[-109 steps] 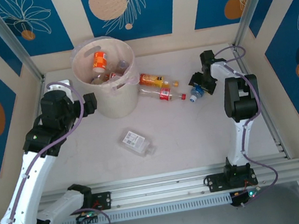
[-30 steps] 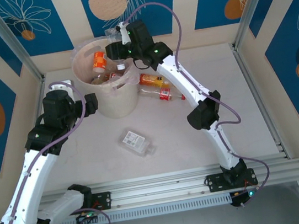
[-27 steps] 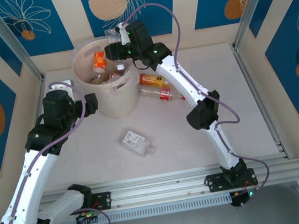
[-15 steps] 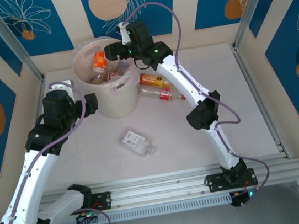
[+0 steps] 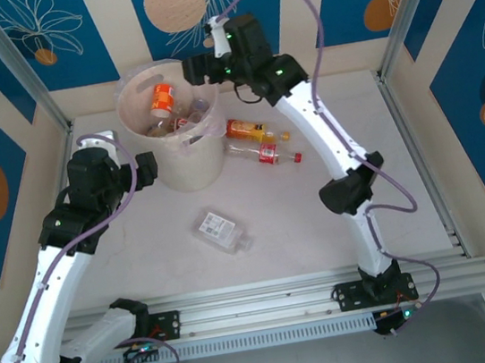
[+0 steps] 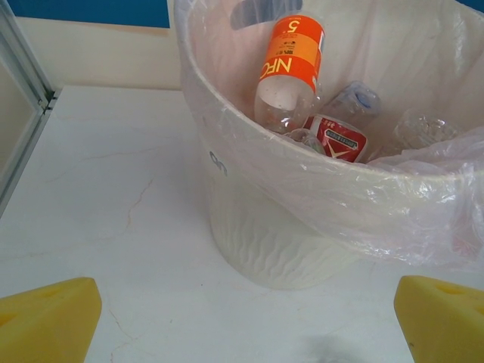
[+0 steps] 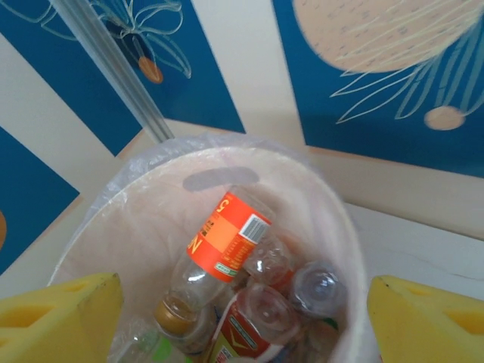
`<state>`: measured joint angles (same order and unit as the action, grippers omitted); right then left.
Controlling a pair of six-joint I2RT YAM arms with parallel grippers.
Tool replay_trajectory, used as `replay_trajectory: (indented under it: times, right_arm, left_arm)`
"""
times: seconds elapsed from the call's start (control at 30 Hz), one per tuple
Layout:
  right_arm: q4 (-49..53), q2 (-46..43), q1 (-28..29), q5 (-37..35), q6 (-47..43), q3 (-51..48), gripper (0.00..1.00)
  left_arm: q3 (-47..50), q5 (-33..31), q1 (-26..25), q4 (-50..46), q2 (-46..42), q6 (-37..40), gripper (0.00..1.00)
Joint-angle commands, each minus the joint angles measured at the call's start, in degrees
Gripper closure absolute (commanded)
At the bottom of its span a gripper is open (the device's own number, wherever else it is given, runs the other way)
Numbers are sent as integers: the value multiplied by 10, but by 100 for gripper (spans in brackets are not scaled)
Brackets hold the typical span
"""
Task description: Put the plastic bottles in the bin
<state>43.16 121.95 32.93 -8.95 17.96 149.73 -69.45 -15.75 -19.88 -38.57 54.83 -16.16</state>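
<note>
Bin (image 5: 188,166) space is tight: it stands at the table's (image 5: 387,179) far left, close to the back wall, with its liner bag folded over the rim. Several bottles lie inside, among them a leaning orange bottle (image 5: 161,97) propped against the bin's far wall.

The right gripper (image 5: 197,68) hovers above the bin's right rim, claw spread wide and holding nothing. In the right wrist view its pads (image 7: 60,318) frame the bin's mouth. The left gripper (image 5: 145,167) sits just left of the bin, near its wall but apart, claw wide and empty.

Three bottles lie on the table. A lying orange bottle (image 5: 249,129) and a red-labelled bottle (image 5: 265,151) rest side by side just right of the bin's base. A flat clear bottle (image 5: 220,230) lies alone mid-table. Open tabletop stretches from there to the right-hand rail.
</note>
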Motion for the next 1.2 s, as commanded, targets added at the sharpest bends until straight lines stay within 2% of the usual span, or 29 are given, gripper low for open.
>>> replay_trajectory:
  times: [0.0, 0.23, 0.33, 0.47, 0.73, 0.97, 1.17]
  right_arm:
    - [23, -62, -35, -19, 10, -77, 15]
    - [14, -145, -107, 8, 34, -313, 15]
    - [10, -145, -141, 36, 34, -370, 15]
    - [11, -105, -174, 71, -1, -386, 14]
    - [45, -10, -191, 84, -70, -360, 9]
    - [-4, -19, -206, 165, -64, -452, 3]
    - [-26, -28, -211, 192, -70, -511, 0]
  left_arm:
    - [-9, -14, 2, -5, -14, 2, 0]
    - [-9, -15, 2, -10, -19, 2, 0]
    - [-10, -16, 2, -10, -19, 2, 1]
    - [-14, -15, 3, -10, -15, 2, 0]
    - [-24, -18, 2, -23, -17, 5, 1]
    - [-24, -16, 2, -22, -14, 0, 0]
    - [-24, -11, 2, -21, -12, -2, 0]
